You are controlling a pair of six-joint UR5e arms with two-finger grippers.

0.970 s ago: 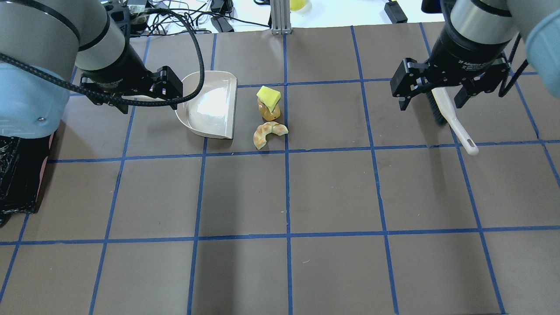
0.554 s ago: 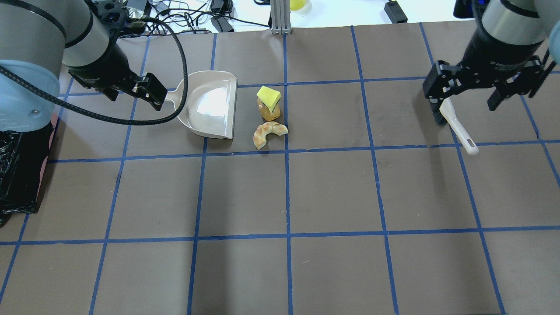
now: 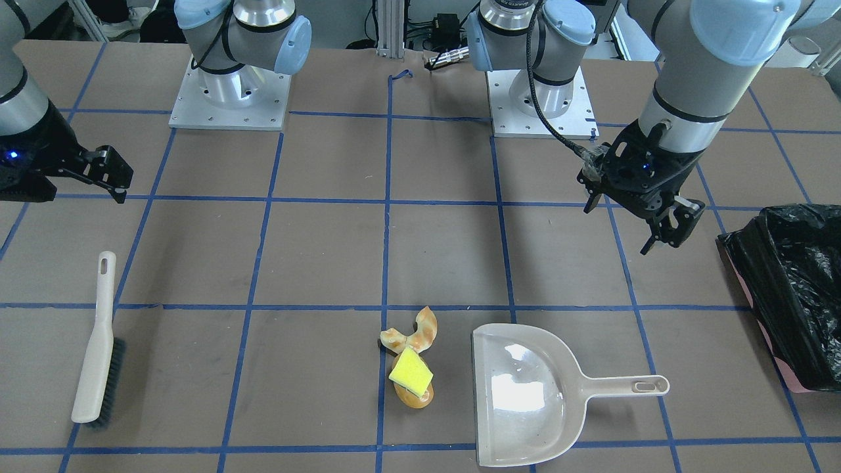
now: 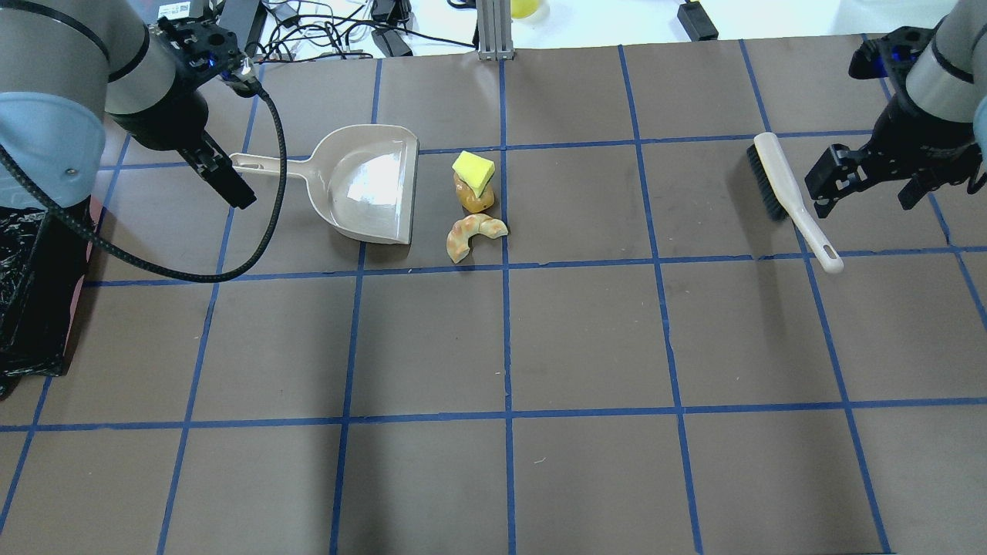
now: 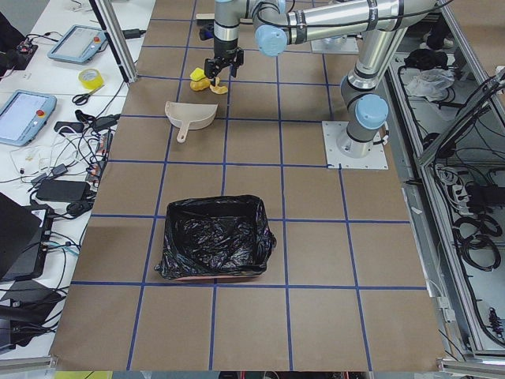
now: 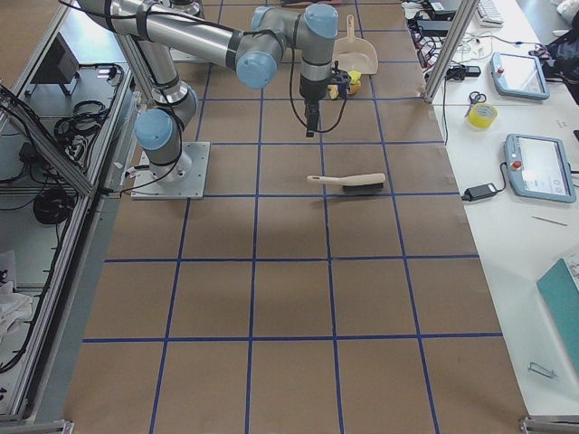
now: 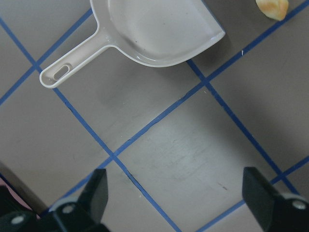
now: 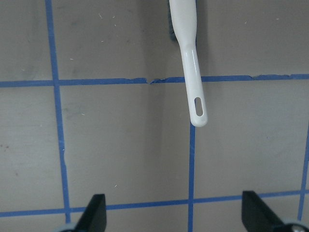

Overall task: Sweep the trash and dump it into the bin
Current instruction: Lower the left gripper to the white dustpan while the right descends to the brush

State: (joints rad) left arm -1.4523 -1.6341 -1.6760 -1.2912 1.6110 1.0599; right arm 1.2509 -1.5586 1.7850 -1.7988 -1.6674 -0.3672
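Glossy plastic dustpan [image 3: 525, 401], crinkly shiny black bin liner [image 3: 801, 282], matt brown paper tabletop [image 3: 328, 249].

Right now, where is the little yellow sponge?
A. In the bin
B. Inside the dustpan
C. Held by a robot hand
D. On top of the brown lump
D: the sponge rests on the brown lump, just outside the open edge of the dustpan and not touching it.

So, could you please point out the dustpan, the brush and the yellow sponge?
dustpan [image 4: 374, 189]: overhead view, on the pan's floor.
brush [image 4: 806, 217]: overhead view, on its white handle.
yellow sponge [image 4: 473, 169]: overhead view, on its top face.
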